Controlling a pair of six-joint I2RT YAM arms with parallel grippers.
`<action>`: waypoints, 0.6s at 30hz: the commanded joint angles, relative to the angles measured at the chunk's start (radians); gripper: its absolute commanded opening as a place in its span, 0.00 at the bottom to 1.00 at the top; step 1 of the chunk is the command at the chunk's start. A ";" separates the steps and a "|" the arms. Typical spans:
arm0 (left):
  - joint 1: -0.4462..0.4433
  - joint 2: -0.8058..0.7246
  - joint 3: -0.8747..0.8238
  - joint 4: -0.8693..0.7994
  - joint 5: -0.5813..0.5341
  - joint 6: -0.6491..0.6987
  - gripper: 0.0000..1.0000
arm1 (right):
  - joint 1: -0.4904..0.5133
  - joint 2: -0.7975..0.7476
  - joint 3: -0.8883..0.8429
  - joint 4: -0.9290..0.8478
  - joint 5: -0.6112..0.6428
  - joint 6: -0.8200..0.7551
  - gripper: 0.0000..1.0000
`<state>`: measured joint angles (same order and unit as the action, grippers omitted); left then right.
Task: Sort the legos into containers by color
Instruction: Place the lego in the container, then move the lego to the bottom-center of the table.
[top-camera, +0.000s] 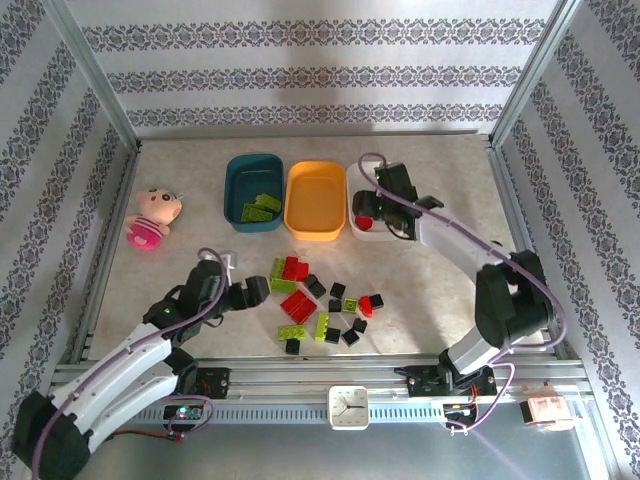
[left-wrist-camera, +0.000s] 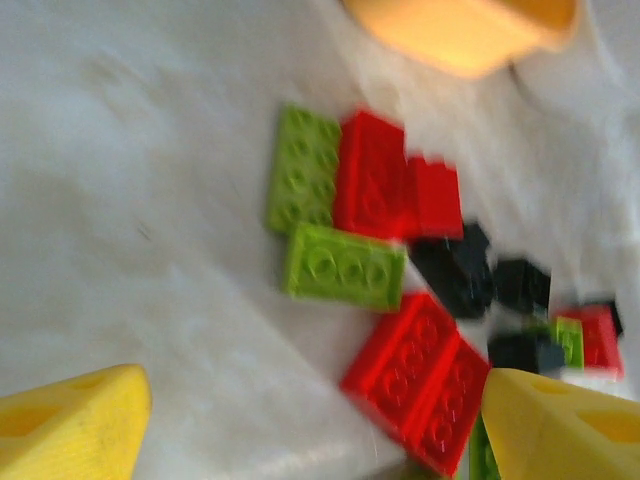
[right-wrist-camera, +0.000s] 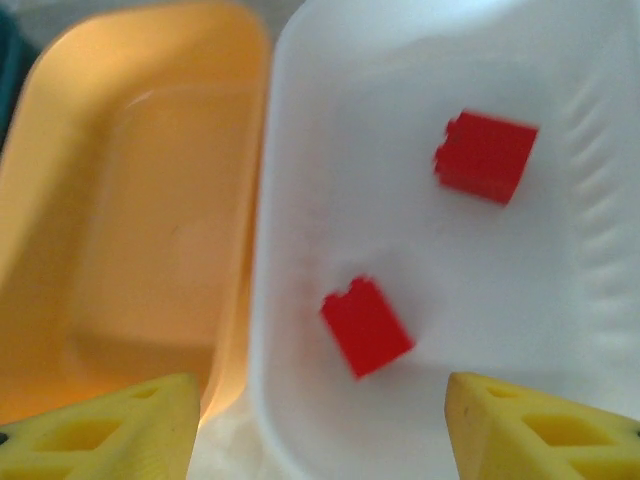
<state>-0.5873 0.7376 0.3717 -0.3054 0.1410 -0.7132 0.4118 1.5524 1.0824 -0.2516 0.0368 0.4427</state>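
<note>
Red, lime green and black legos (top-camera: 320, 300) lie scattered on the table in front of the tubs. My left gripper (top-camera: 262, 290) is open just left of the pile. In the left wrist view, its yellow fingers (left-wrist-camera: 70, 425) straddle bare table, and a red double brick (left-wrist-camera: 420, 385) lies close to the right one. My right gripper (right-wrist-camera: 320, 435) is open above the white tub (right-wrist-camera: 560, 300), where two red bricks (right-wrist-camera: 366, 325) lie loose. The teal tub (top-camera: 240, 180) holds green bricks (top-camera: 260, 207). I see no bricks in the orange tub (top-camera: 316, 200).
A pink plush doll (top-camera: 152, 215) lies at the far left of the table. Metal frame rails run along the table's sides and near edge, with a small clock (top-camera: 349, 405) on the front rail. Open table lies left of the pile.
</note>
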 joint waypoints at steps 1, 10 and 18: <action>-0.174 0.029 0.015 -0.071 -0.112 -0.040 0.86 | 0.040 -0.071 -0.117 0.040 0.022 0.028 0.66; -0.656 0.318 0.093 -0.123 -0.375 -0.216 0.80 | 0.090 -0.229 -0.281 0.060 0.030 0.048 0.67; -0.743 0.544 0.182 -0.085 -0.351 -0.224 0.73 | 0.085 -0.298 -0.307 0.051 0.032 0.039 0.67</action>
<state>-1.3106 1.2415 0.5461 -0.3790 -0.1978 -0.9081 0.4953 1.2827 0.7921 -0.2127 0.0448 0.4751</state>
